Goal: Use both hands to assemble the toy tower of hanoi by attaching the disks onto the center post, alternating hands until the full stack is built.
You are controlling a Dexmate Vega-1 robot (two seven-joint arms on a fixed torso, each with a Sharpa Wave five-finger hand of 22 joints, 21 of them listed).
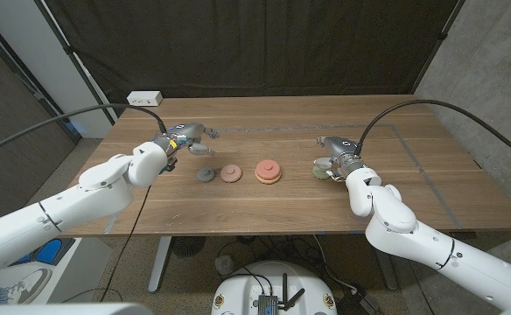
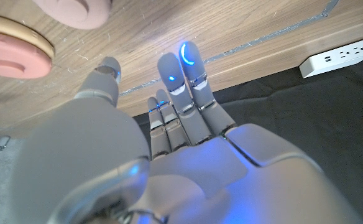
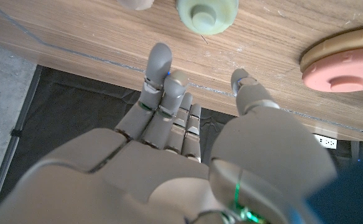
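The right hand (image 3: 169,155), seen closest in its wrist view, holds nothing; its fingers (image 3: 160,68) are extended and slightly apart, clear of the table (image 1: 395,188). The left hand (image 2: 169,155) is likewise released, fingers straight, grasping nothing.

Landmark: the base with post (image 1: 268,171), a wooden plate carrying one salmon disk, sits mid-table. The pink disk (image 1: 230,173) lies just beside it on the robot's left, and the grey disk (image 1: 206,175) lies beyond the pink one. The green disk (image 1: 319,171) lies near the base on the robot's right, just beside the right hand (image 1: 339,157). The left hand (image 1: 185,138) hovers past the grey disk, on the side away from the base.

Probable faults:
- A disk is low and flat; a shallow pinch may slip and drop it.
- A tilted disk may jam on the post or push the unsecured base sideways.
- Both hands converging on the base together may collide; alternate.

View differences: the head view gives the full row and both arms. The right wrist view shows the green disk (image 3: 206,12) with its raised central hub, plus the base (image 3: 343,62). The left wrist view shows the power strip (image 2: 337,56) beyond the table edge.
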